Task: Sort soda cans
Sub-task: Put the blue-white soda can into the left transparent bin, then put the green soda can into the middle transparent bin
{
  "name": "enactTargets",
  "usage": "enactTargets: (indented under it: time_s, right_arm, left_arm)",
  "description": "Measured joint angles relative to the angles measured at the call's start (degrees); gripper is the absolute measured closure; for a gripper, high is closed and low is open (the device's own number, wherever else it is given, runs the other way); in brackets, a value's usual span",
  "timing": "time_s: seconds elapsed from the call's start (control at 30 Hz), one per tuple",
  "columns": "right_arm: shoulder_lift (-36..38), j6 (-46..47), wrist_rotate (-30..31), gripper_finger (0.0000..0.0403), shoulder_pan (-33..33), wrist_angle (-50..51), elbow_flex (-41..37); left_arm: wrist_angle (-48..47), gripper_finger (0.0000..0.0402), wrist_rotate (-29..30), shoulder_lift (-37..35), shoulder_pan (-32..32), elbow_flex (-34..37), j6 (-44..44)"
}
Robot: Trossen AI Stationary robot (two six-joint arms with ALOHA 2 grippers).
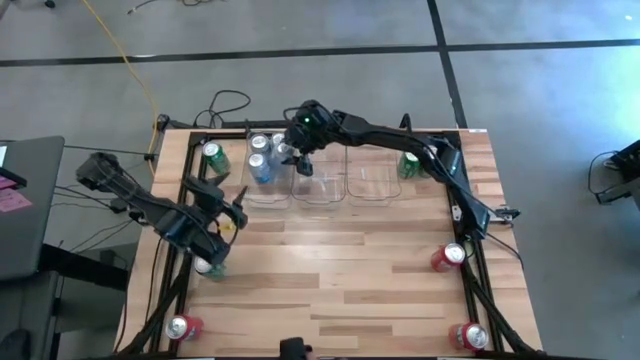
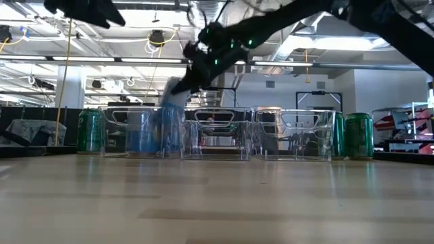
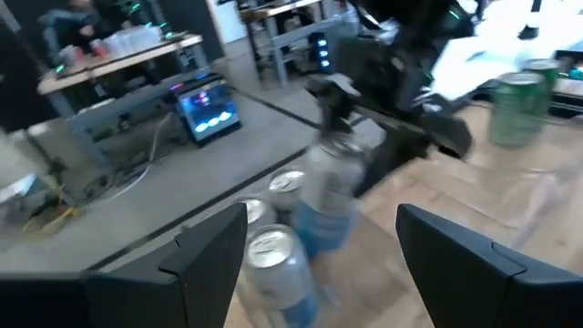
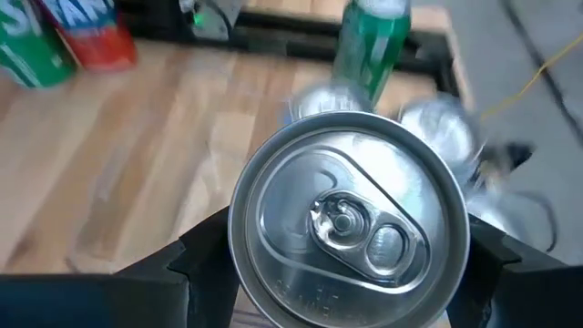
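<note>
Wooden table (image 1: 340, 260), grey floor around. Left gripper (image 1: 208, 262) near left edge, jaws spread, empty; green can below it (image 1: 208, 266). Green can (image 1: 214, 157) beyond it. Right gripper (image 1: 293, 152) hovers over left bin (image 1: 262, 196), clamped on blue can (image 4: 348, 217), fingers at its sides. Three blue cans (image 1: 260, 160) already inside, just beside. Judgement: lower straight into free gap, keep can upright, release only once seated. Red cans (image 1: 447, 257) wait near edge, well in front of right gripper.
</note>
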State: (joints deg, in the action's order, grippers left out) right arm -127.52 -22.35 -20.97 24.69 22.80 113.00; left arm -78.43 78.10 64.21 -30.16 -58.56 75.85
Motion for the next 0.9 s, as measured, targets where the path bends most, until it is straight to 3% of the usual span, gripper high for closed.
enactTargets:
  time_s: [0.27, 0.63, 0.9]
  right_arm:
    - [-4.04, -0.42, -1.12, 0.0116, 0.63, 0.55, 0.32]
    - [-4.0, -1.64, -1.62, 0.0032, 0.43, 0.38, 0.32]
    - [-3.94, -1.05, -1.62, 0.0016, -0.14, 0.13, 0.32]
  left_arm:
    - [-0.59, 0.0125, -0.06, -4.21, 3.7, 3.8, 3.69]
    - [-0.07, 0.0125, -0.18, -4.2, 4.14, 3.99, 4.12]
    - [0.29, 0.0125, -0.26, -4.2, 4.14, 3.99, 4.13]
